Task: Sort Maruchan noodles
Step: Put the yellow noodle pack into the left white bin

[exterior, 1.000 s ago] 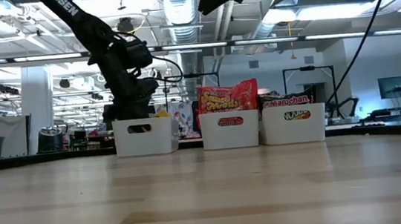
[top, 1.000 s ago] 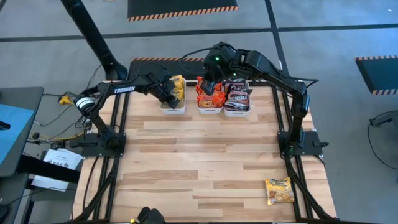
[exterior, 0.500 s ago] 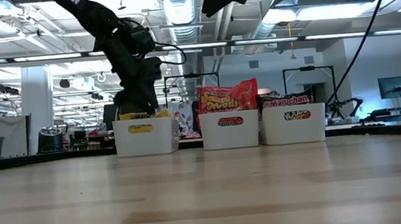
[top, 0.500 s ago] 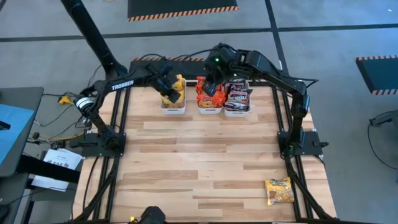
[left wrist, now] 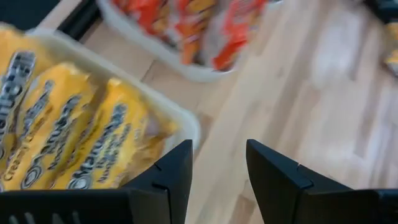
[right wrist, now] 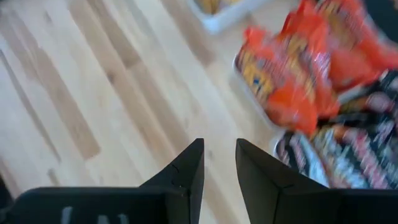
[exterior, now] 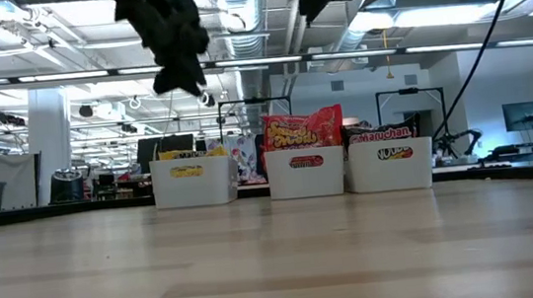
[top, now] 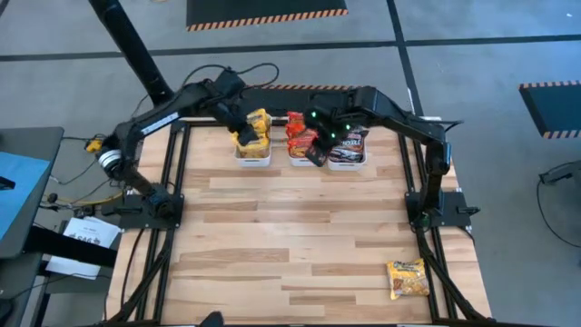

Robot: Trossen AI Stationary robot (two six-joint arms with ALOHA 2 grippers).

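Yellow packets [top: 253,130] in left bin [top: 253,156], both arms' fingers parted, empty, raised above bins.

Bright even overhead light; soft shadows; both wrist views blurred; low view sharp.

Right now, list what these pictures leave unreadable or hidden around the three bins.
- Packet count per bin: high view too small; low view, the bin walls hide all but the tops.
- Small print on the yellow packets: left wrist view, blurred and cut off by the frame edge.
- Dark packets: right wrist view, blurred and cut by the edge.
- Loose yellow packet: flavour too small in the high view; absent from the low view.
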